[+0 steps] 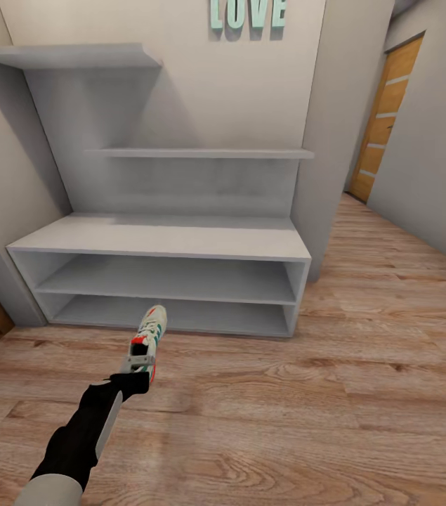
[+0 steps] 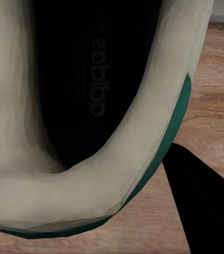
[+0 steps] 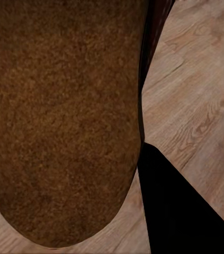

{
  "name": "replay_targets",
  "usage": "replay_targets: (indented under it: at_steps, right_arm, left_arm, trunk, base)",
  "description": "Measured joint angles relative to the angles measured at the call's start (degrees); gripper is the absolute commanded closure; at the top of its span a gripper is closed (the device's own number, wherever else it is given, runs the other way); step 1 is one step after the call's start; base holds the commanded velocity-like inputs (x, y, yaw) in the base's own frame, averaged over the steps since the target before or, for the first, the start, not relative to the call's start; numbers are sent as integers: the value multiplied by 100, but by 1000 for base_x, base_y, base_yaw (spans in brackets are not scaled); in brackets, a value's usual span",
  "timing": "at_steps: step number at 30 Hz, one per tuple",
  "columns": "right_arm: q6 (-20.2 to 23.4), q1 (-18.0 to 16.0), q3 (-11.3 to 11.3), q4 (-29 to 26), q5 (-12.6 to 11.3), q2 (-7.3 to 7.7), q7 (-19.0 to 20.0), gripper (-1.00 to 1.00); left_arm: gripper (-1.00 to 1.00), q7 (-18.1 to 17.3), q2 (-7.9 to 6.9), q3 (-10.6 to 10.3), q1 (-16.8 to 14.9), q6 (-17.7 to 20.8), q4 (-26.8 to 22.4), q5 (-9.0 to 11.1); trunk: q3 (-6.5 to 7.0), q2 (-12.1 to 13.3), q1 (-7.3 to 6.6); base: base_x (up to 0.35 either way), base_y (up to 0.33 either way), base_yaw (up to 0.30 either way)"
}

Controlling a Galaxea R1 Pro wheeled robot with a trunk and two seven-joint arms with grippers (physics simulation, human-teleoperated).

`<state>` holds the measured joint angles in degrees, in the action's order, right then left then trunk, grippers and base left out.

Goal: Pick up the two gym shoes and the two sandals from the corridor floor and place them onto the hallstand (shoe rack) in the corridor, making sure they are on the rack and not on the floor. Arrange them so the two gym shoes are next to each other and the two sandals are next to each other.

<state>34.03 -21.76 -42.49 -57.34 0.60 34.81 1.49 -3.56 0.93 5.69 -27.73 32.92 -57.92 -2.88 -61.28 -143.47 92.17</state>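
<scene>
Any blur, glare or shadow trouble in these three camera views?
Head view: sharp, even light, soft shadows under the pale grey hallstand shelves. Left wrist view: white green-striped gym shoe too close, soft-edged. Right wrist view: brown grainy sandal looms large, black shape beside it.

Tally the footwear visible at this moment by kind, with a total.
Gym shoes: 1, held at the left gripper — gym shoe
Sandals: 1, close against the right wrist camera — sandal
Total: 2

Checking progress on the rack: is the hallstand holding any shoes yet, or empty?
Empty as far as shown: the hallstand has a bare bench top and bare shelves. One gym shoe is at the left hand, in front of the rack.
</scene>
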Motion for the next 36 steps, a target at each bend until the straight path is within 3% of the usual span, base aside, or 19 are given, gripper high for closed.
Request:
replay_targets:
  at_steps: [8, 29, 36]
  right_arm:
    - [2, 1, -11, -6, -5, 0, 1, 100]
    - [341, 1, -16, -8, -9, -1, 2, 100]
    - [344, 1, -15, -8, -8, -1, 2, 100]
  left_arm:
    - [100, 9, 6, -7, -2, 19, -18, 16]
    - [100, 18, 15, -1, -23, -55, -47, 18]
    - [100, 19, 130, -2, -206, -68, -45, 27]
  trunk:
    - [-4, 0, 0]
    - [-653, -28, 55]
    - [-873, -37, 73]
  base:
    - [0, 0, 0]
    - [0, 0, 0]
    - [0, 0, 0]
